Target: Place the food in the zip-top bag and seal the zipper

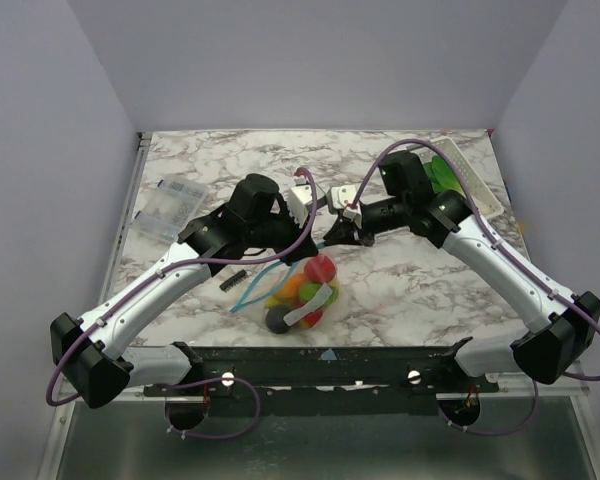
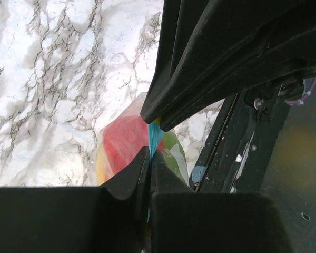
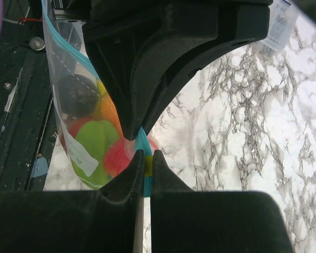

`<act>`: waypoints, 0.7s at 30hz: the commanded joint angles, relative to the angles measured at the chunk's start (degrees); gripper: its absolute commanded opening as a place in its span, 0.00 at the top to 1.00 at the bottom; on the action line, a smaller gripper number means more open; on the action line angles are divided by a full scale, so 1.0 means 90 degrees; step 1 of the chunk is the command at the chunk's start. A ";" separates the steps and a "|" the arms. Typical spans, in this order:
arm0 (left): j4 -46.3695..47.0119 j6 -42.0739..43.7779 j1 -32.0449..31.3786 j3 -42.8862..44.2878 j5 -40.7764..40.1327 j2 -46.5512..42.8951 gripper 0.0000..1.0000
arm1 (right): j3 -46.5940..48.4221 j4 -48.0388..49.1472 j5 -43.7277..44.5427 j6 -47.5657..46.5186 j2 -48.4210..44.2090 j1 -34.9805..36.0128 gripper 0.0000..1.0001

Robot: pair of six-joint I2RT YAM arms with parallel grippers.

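Left claw is clamped tight on the zipper; right claw pinches the same strip. Beneath both claws, the zip-top bag holds the food.

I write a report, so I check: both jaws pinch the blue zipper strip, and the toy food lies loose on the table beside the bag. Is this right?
No: the food is inside the zip-top bag, not loose on the table; the right wrist view shows it. Both jaws do pinch the zipper.
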 commanded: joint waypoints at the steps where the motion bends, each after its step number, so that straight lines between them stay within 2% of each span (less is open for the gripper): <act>1: 0.0444 0.0002 -0.0034 0.0149 0.0293 -0.0069 1.00 | -0.0392 0.0980 -0.0417 0.0554 -0.0115 0.0334 1.00; 4: 0.0564 -0.0040 -0.0035 0.0087 0.0369 -0.0088 1.00 | -0.0755 0.1734 -0.0640 0.1012 -0.0161 0.0514 1.00; 10: 0.0613 0.0042 -0.0031 -0.0096 0.0239 -0.0210 1.00 | -0.1015 0.2049 -0.0980 0.1257 -0.0204 0.0655 0.98; 13: 0.0583 0.0084 -0.0031 -0.0175 0.0154 -0.0250 1.00 | -0.1250 0.2397 -0.0657 0.1684 -0.0558 0.0662 0.87; 16: 0.0573 0.0089 -0.0031 -0.0224 0.0110 -0.0257 1.00 | -0.1406 0.2429 0.0300 0.2047 -0.0867 0.0646 0.74; 21: 0.0553 0.0149 -0.0031 -0.0242 0.0089 -0.0275 1.00 | -0.1234 0.1517 0.1257 0.1973 -0.1033 0.0630 0.58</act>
